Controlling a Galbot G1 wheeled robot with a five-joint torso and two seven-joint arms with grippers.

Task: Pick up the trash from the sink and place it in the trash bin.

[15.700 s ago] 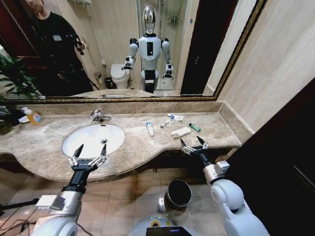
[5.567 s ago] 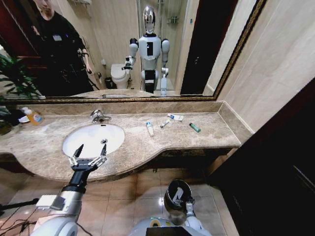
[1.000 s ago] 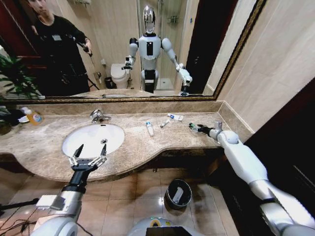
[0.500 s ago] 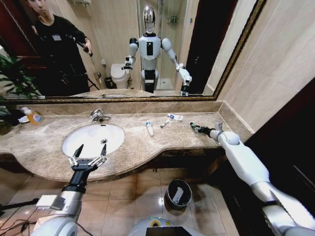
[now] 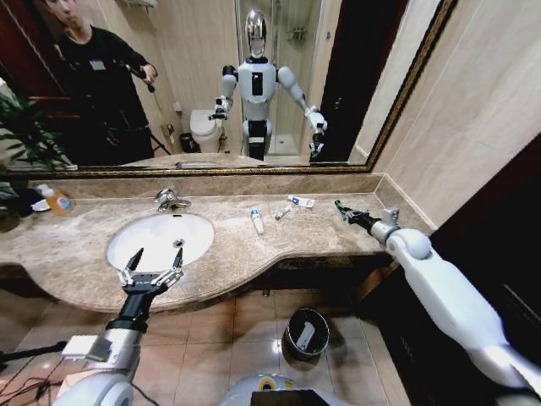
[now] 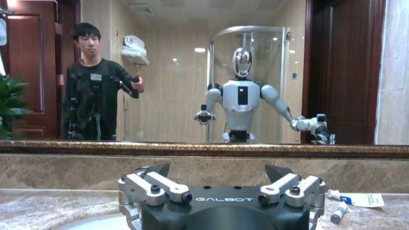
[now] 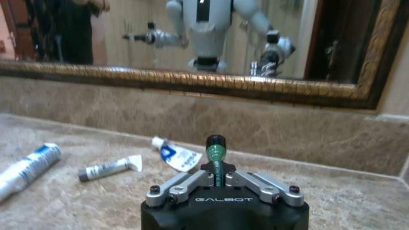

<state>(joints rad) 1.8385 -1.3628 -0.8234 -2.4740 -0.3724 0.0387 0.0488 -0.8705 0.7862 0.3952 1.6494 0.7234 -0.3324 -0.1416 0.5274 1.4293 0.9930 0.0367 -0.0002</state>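
Note:
My right gripper [image 5: 341, 208] [image 7: 216, 168] hangs just above the right end of the counter, shut on the green tube [image 7: 215, 152], whose dark cap sticks out past the fingers. More trash lies on the marble beyond it: a white bottle with a blue cap [image 5: 257, 221] [image 7: 27, 166], a small grey tube [image 5: 282, 213] [image 7: 110, 167] and a white-blue tube [image 5: 301, 201] [image 7: 174, 154]. The white oval sink [image 5: 161, 237] is at the left. Over its front rim my left gripper [image 5: 152, 269] [image 6: 217, 173] stands open and holds nothing. The dark trash bin [image 5: 306, 332] sits on the floor below.
A chrome faucet [image 5: 169, 200] stands behind the sink. A bottle of orange liquid [image 5: 57, 200] is at the far left of the counter [image 5: 254, 254]. A big mirror spans the back wall. The side wall closes the counter's right end.
My right gripper has moved lower over the counter with the green tube in it and shifted toward the back wall. The left arm has not moved.

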